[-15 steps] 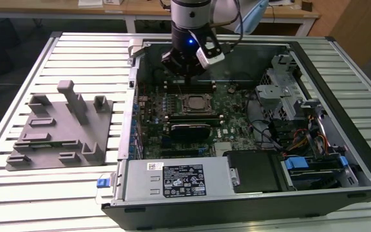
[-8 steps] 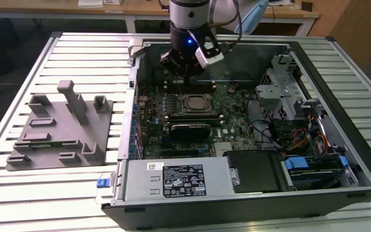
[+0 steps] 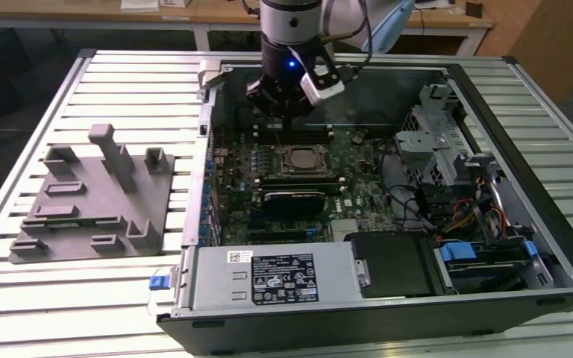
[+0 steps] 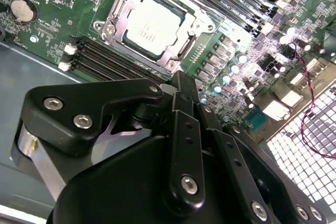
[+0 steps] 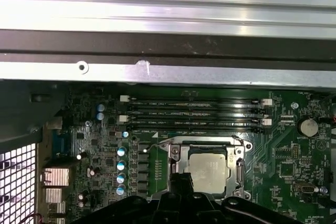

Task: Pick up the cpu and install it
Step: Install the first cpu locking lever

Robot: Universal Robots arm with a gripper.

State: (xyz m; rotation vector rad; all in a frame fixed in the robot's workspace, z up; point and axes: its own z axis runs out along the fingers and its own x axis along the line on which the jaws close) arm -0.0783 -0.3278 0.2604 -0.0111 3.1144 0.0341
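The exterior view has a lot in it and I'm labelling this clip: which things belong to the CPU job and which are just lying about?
Belong to the job:
- cpu, seated in the socket frame
- motherboard in the computer case
- end effector, above the board

Lying about:
- grey tray with upright posts, at the exterior view's left
- power supply

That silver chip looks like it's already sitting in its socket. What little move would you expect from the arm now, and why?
Probably a short lift straight up, away from the board. The cpu lies flat inside the socket frame, and the gripper hangs above the motherboard with nothing seen in it. Whether the frame is latched, I cannot tell.
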